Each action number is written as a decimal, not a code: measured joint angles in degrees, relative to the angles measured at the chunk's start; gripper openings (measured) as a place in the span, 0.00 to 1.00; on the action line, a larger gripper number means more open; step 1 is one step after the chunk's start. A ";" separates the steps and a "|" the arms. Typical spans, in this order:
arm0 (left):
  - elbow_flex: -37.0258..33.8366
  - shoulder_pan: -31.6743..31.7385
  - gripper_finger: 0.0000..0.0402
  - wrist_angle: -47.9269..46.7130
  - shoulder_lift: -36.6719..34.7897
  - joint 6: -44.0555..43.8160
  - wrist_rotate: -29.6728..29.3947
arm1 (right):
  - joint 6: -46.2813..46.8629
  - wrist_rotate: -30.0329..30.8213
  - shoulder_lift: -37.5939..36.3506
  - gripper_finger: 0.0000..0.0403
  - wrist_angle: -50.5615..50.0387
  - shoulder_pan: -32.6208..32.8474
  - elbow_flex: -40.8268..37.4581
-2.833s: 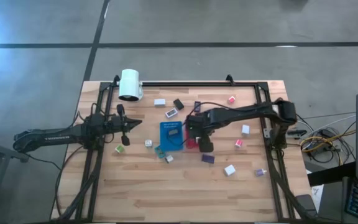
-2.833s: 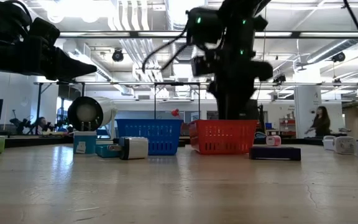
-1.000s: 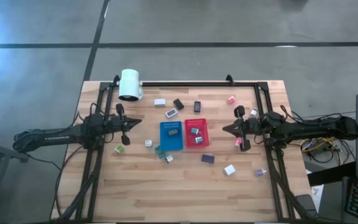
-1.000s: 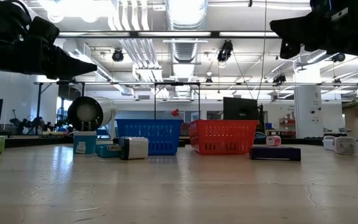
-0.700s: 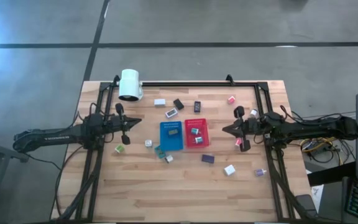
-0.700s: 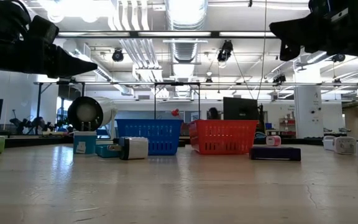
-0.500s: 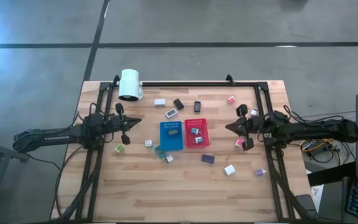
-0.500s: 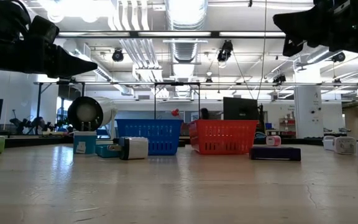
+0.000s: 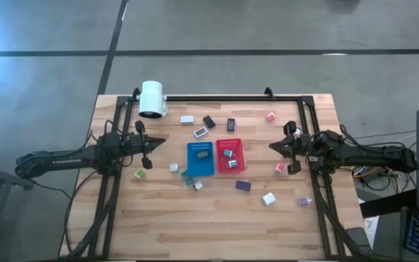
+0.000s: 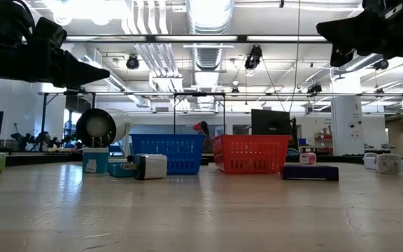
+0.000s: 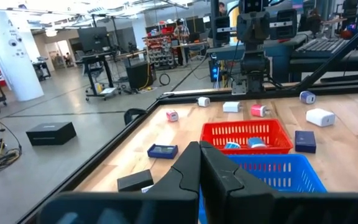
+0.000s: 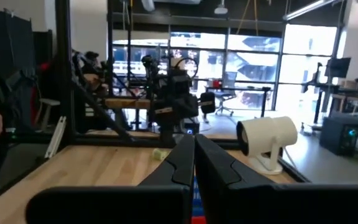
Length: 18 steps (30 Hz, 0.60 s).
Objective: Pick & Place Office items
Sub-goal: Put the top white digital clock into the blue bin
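We see both claws closed and empty — the left claw at the surface's left edge, the right claw at its right. Office items lie scattered around the blue tray and red tray, a few inside; the white lamp head stands at the far-left corner — nothing blocks the trays.

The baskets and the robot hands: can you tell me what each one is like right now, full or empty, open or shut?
Red basket: upright on the table, small items inside.
Blue basket: upright beside the red one, one small item inside.
Left hand: shut, empty, raised at the table's left side.
Right hand: shut, empty, raised at the table's right side.
White lamp: standing at the far left corner.
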 joint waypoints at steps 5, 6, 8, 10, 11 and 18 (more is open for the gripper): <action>0.02 0.01 0.01 -0.02 -0.02 -0.13 0.00 | 0.26 -0.02 -3.06 0.02 -0.40 0.00 -0.41; 0.02 0.01 0.01 -0.04 -0.02 -0.13 0.00 | 0.20 -0.02 -3.60 0.02 -0.46 0.00 -0.74; 0.02 0.00 0.01 -0.05 -0.02 -0.13 0.00 | -0.53 -0.02 -4.72 0.02 -1.59 -0.01 -1.34; 0.02 0.02 0.01 -0.05 -0.02 -0.13 0.00 | -0.95 -0.02 -5.78 0.02 -1.82 -0.11 -2.01; 0.06 0.02 0.01 -0.07 -0.02 -0.13 0.00 | -1.07 -0.02 -6.36 0.02 -1.83 -0.14 -2.26; 5.65 0.02 0.01 -2.35 1.48 -8.68 -9.22 | -0.03 -0.01 -7.21 0.02 -1.86 -0.29 -2.81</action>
